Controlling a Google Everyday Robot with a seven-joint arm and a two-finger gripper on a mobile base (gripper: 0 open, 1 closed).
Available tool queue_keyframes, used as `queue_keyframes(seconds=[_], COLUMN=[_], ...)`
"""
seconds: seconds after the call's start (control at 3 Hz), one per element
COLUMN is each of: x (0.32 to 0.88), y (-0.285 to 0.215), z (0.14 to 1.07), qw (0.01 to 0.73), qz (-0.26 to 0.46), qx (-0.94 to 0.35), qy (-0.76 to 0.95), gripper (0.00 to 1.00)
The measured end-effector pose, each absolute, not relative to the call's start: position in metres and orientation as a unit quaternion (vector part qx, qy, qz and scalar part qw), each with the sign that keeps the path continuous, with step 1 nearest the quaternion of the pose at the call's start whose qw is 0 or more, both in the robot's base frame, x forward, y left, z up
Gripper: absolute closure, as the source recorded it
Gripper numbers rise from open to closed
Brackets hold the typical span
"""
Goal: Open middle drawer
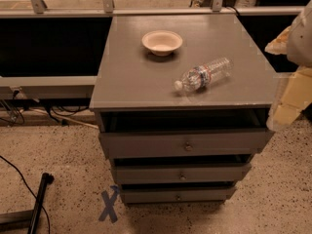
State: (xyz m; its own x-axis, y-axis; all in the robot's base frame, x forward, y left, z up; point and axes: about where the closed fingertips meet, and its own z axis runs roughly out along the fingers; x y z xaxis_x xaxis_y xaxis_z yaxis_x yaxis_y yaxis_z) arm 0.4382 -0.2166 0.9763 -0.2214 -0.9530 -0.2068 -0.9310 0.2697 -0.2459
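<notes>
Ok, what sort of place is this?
Likely a robot test area, not a home: taped X on the speckled floor, loose cables, a lone drawer unit staged with bowl and bottle. The gripper is at the unit's right edge, beside the top drawer.

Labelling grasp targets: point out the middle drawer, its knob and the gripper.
middle drawer (146, 173), camera view, bare front panel.
knob (182, 176), camera view, its centre.
gripper (280, 116), camera view, lower tip, at the cabinet's (126, 89) right edge.

Wide grey middle drawer (181, 172), small round knob (182, 176) at centre, front slightly pulled out, hand (282, 113) to its upper right
</notes>
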Motion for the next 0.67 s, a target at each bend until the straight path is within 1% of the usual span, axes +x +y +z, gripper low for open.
queue_keyframes(seconds=[0.33,0.67], x=[0.438,0.433], y=[-0.217,-0.216], z=[0.973,0.937], qw=[0.157,0.135], qz=[-0.032,-0.010], qx=[-0.605,-0.621], qy=[0.780,0.772], gripper=[0.00,0.00])
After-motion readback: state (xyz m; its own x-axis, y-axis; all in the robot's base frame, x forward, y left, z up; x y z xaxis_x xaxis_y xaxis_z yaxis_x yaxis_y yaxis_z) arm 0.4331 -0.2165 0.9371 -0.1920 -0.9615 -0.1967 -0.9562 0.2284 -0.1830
